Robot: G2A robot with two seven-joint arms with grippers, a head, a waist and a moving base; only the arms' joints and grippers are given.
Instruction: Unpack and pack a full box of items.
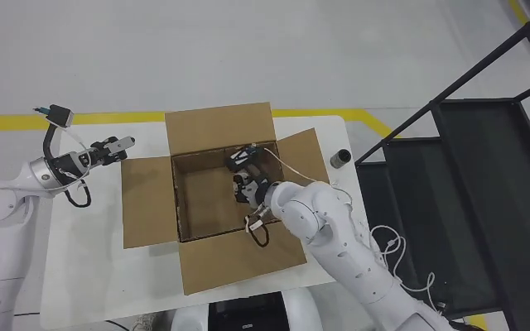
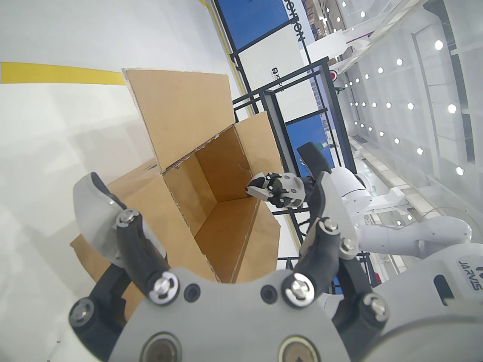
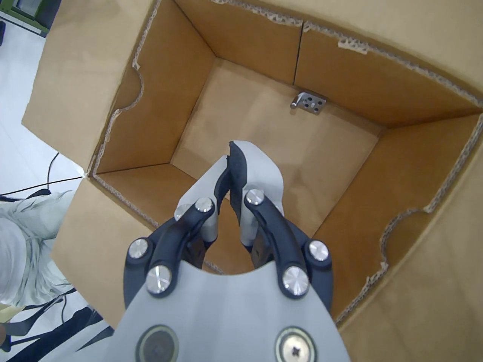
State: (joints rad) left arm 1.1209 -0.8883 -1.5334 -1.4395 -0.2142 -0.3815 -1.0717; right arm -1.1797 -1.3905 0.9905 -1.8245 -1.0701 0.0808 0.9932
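Observation:
An open cardboard box [image 1: 219,124] stands on the white table [image 1: 91,248] with its flaps spread. On the box [image 3: 169,77] floor a small metal bracket [image 3: 309,102] with holes lies against a side wall. My right gripper [image 3: 232,154] hangs inside the box, above the floor and short of the bracket, shut with nothing between its pads. From above, the right gripper [image 1: 243,189] sits in the box's far right part. My left gripper [image 1: 122,146] is open and holds nothing. It hovers off the box's left flap. The left gripper [image 2: 200,169] faces the box [image 2: 177,114] and the right gripper [image 2: 271,190].
A small dark cylinder [image 1: 340,156] stands on the table just right of the box's right flap. Black metal steps [image 1: 464,165] rise beyond the table's right edge. Bare table lies to the left of the box and in front of it.

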